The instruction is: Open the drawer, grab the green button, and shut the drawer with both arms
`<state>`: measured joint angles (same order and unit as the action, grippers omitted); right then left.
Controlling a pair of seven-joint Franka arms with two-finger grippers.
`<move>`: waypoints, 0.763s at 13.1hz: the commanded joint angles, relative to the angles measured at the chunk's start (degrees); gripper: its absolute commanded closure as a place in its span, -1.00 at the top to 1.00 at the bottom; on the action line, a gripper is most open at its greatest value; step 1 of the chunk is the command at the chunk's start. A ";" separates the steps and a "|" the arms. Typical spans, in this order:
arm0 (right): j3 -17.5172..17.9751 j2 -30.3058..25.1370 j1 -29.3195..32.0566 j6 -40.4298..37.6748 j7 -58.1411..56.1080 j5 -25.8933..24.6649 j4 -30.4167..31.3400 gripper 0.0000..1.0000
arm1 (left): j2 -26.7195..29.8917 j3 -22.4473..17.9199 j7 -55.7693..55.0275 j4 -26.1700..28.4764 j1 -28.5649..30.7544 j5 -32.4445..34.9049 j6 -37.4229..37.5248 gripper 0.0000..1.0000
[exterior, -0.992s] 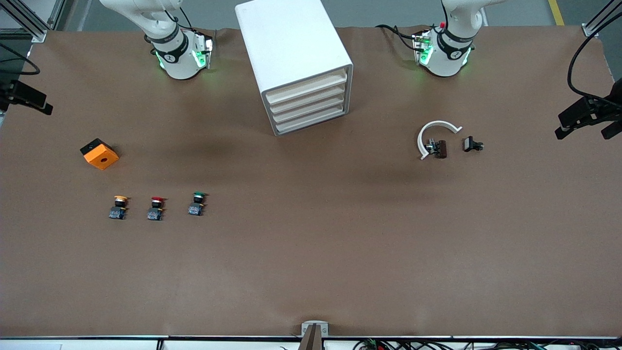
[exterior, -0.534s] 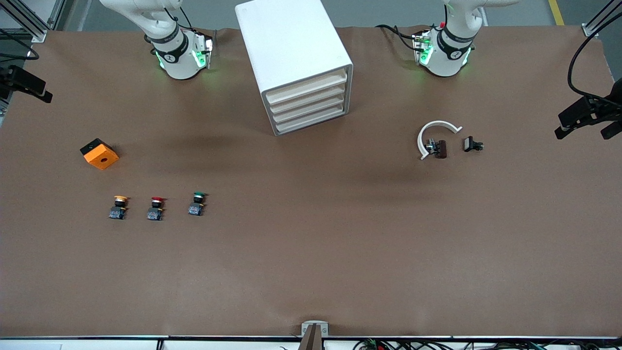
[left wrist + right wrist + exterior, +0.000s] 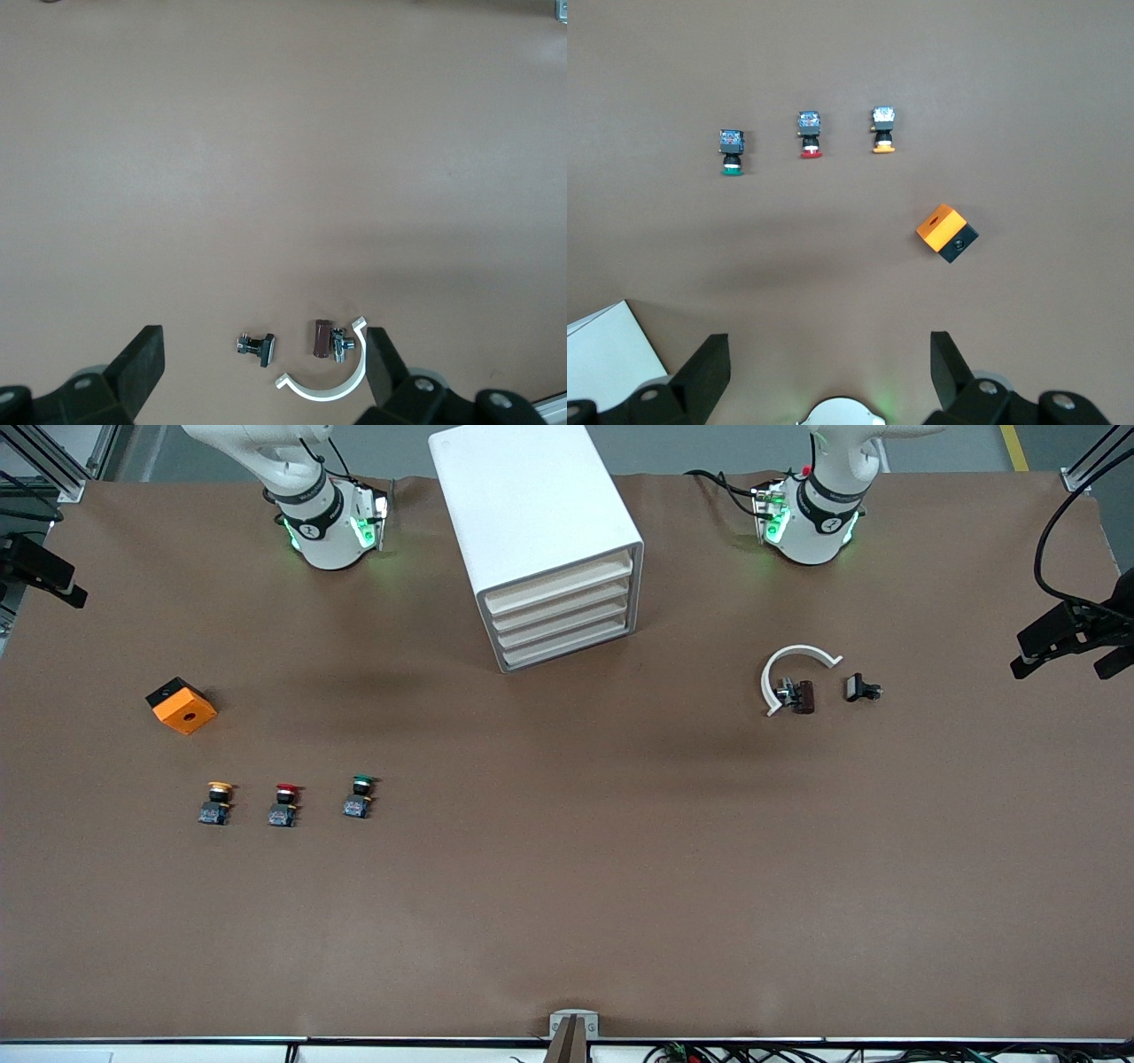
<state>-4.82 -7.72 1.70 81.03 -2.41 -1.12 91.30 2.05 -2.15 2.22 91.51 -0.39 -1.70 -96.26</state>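
Note:
The white drawer cabinet (image 3: 540,540) stands between the two arm bases, and all its stacked drawers (image 3: 560,615) are shut. The green-capped button (image 3: 359,797) lies on the brown table toward the right arm's end, and the right wrist view shows the button (image 3: 732,152) too. My right gripper (image 3: 828,345) hangs open and empty high over the table near its own base. My left gripper (image 3: 263,341) is open and empty, high over a white curved clamp (image 3: 332,385). In the front view both arms rise from their bases out of the top of the picture.
A red-capped button (image 3: 283,804) and an orange-capped one (image 3: 216,803) lie beside the green one. An orange and black box (image 3: 182,705) sits farther from the camera. The white clamp (image 3: 793,673), a brown part (image 3: 804,696) and a small black part (image 3: 859,688) lie toward the left arm's end.
Black hardware at the front view's edge on the right arm's end has shifted toward the bases. Nothing on the table has moved, and both grippers stay open.

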 commanded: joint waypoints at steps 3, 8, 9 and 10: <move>0.08 -1.95 0.32 1.41 -2.78 0.51 1.86 1.00 | -0.20 -0.14 -0.46 -1.16 -1.28 0.91 1.25 1.00; -0.19 -1.95 0.33 1.32 -2.69 0.51 1.60 1.00 | 0.06 1.00 -0.72 -1.25 -1.28 0.29 4.85 1.00; -0.10 -1.95 0.32 1.24 -2.61 0.51 1.51 1.00 | -0.03 1.79 -0.90 -1.33 -1.11 0.73 4.77 1.00; 0.07 -1.95 0.24 1.41 -2.60 0.60 1.51 1.00 | 0.06 1.89 -0.99 -1.34 -0.93 0.74 4.77 1.00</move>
<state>-5.06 -8.04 1.79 81.57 -4.25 -1.12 91.33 2.07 -1.07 1.94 91.28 -1.43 -1.71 -92.76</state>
